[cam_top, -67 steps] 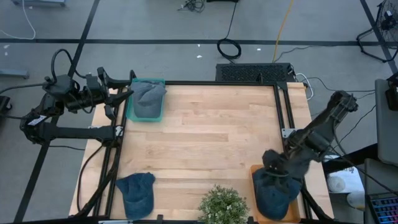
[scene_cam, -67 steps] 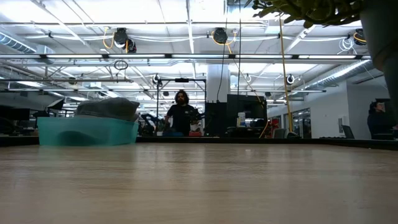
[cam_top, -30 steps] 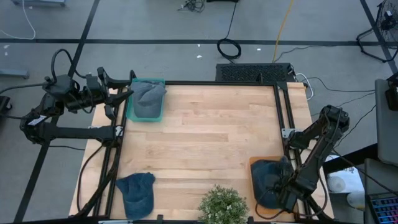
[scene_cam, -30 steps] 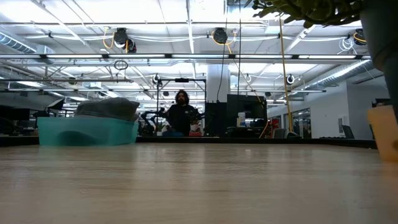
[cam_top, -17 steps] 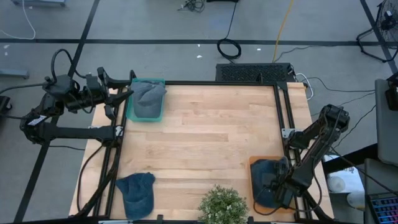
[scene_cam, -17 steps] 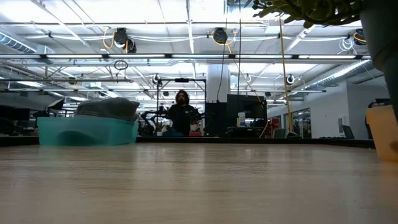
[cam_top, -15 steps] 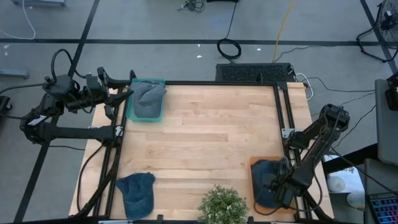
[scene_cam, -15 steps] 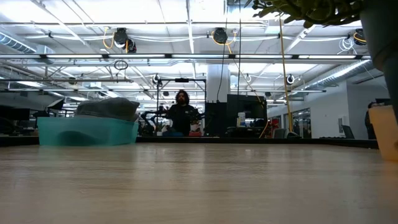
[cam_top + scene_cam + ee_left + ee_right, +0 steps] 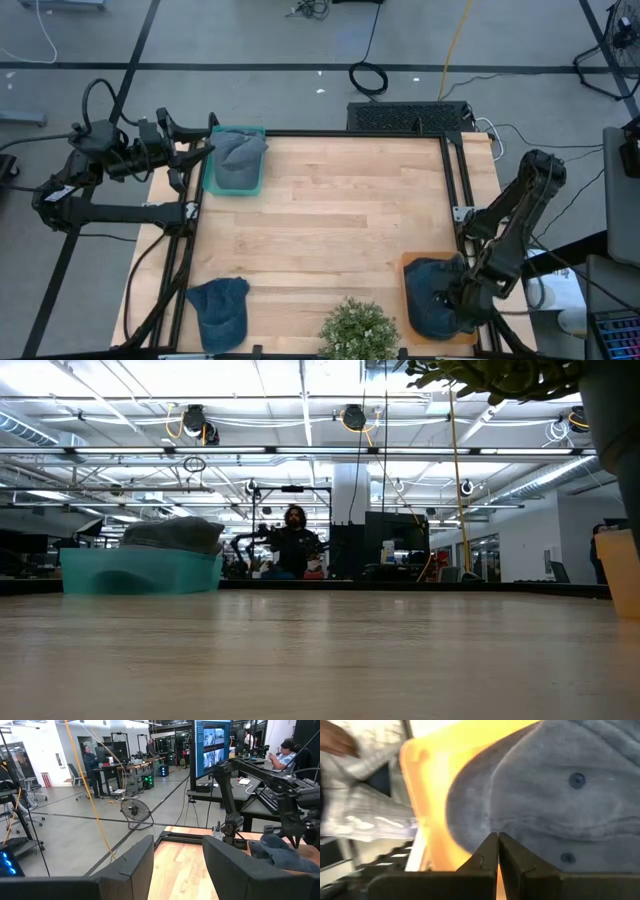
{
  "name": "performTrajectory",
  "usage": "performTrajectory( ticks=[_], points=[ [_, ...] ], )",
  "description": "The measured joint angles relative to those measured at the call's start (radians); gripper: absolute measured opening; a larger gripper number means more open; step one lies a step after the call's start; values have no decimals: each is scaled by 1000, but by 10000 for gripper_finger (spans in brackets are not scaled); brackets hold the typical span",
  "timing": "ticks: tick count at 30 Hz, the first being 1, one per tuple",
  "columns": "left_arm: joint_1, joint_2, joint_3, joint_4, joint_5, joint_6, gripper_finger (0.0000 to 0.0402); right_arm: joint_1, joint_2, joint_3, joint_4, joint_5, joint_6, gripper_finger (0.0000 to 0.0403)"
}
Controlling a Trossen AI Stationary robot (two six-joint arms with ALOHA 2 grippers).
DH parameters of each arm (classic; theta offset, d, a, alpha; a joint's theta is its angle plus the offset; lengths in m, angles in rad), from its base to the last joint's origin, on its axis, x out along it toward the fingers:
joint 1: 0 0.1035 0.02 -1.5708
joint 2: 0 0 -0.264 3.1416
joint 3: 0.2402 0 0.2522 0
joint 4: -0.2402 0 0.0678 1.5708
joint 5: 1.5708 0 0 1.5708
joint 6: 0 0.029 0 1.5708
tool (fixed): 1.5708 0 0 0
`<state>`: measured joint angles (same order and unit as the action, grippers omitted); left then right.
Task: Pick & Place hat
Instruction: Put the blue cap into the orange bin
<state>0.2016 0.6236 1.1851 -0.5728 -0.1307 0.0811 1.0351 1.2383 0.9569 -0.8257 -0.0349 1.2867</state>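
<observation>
My right hand (image 9: pixel 462 305), fingers pressed together, sits at the blue cap (image 9: pixel 432 298) in the orange bin (image 9: pixel 408 266). Left hand (image 9: pixel 190 140) spread, off-table by teal bin (image 9: pixel 212 180).

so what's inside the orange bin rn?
A dark blue hat fills the orange bin; the right gripper is shut just above it. The hat covers the bin floor, so anything beneath it can't be seen.

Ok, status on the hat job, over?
Right gripper shut, empty, at the hat in the orange bin. Left gripper open, parked past the teal bin. Loose hat unblocked.
</observation>
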Motion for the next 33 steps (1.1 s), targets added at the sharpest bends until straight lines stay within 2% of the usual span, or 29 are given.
performTrajectory(
  ticks=[5,9,14,18,21,25,29,33],
  points=[
    [0,0,0,0,0,0,177,0,-109,1,0,9,26,0],
    [0,0,0,0,0,0,177,0,-186,1,12,95,-5,0],
    [0,0,0,0,0,0,177,0,-245,1,76,267,-151,0],
    [0,0,0,0,0,0,177,0,-259,2,146,459,-300,0],
    [0,0,0,0,0,0,177,-1,-259,-15,235,596,-427,0],
    [0,0,0,0,0,0,177,-14,-250,-73,401,721,-630,0],
    [0,0,0,0,0,0,177,-79,-250,-167,652,734,-822,0],
    [0,0,0,0,0,0,177,-203,-250,-243,857,594,-951,0]
  ],
)
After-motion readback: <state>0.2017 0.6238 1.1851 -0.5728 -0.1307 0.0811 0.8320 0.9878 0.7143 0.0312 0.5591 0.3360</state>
